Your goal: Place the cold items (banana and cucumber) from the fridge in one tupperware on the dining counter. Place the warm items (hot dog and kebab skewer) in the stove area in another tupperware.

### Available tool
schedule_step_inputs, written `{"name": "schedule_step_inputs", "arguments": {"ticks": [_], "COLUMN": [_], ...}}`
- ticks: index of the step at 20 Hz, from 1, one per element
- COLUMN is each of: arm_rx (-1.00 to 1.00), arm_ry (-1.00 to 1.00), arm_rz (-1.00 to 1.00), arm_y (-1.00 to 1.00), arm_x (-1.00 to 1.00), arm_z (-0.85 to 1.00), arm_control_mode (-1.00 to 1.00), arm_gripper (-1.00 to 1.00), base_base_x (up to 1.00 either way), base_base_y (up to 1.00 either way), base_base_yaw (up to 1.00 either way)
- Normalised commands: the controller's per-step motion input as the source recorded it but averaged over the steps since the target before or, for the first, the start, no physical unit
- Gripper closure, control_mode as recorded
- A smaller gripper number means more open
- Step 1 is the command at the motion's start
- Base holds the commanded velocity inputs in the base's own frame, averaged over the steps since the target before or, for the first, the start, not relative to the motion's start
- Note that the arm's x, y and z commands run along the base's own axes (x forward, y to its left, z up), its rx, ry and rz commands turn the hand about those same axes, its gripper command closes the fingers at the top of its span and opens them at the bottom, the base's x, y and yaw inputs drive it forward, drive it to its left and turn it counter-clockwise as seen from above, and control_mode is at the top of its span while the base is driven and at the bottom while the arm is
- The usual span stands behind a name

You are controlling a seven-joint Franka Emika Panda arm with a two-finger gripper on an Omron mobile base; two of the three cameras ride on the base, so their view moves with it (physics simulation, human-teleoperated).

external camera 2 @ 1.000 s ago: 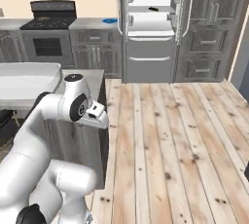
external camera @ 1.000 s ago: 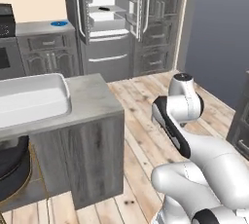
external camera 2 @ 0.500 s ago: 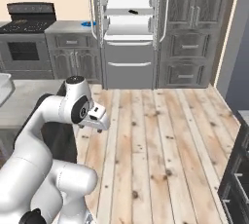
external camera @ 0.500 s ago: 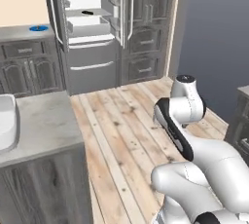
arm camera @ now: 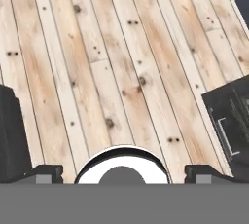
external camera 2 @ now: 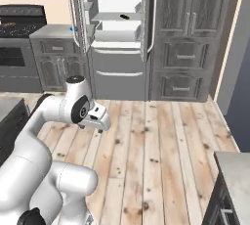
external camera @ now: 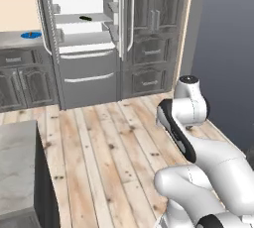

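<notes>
The gripper (arm camera: pixel 121 172) hangs wide open and empty over bare wooden floor (arm camera: pixel 121 72); a dark item (external camera: pixel 85 18), too small to identify, lies on a shelf of the open fridge (external camera: pixel 82 38) beyond

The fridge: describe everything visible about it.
The fridge is grey, with both upper doors swung wide open and long curved handles on them. Its white interior is lit and shows several shelves plus door bins. One small dark item lies on a middle shelf; what it is cannot be told. Below sit two closed drawers with bar handles. It stands on the wood floor between grey cabinets.
</notes>
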Motion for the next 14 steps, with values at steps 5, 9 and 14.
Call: {"name": "schedule_step_inputs", "arguments": {"ticks": [5,9,14], "arm_rx": [0.0,0.0,0.0], "arm_ry": [0.0,0.0,0.0], "arm_rz": [0.0,0.0,0.0], "arm_y": [0.0,0.0,0.0], "arm_x": [0.0,0.0,0.0], "arm_z": [0.0,0.0,0.0], "arm_control_mode": [1.0,1.0,1.0], "arm_gripper": [-1.0,-1.0,-1.0], "base_base_x": [1.0,1.0,1.0], "base_base_y": [0.07,0.33,0.31], "base_base_yaw": [0.11,0.12,0.14]}}
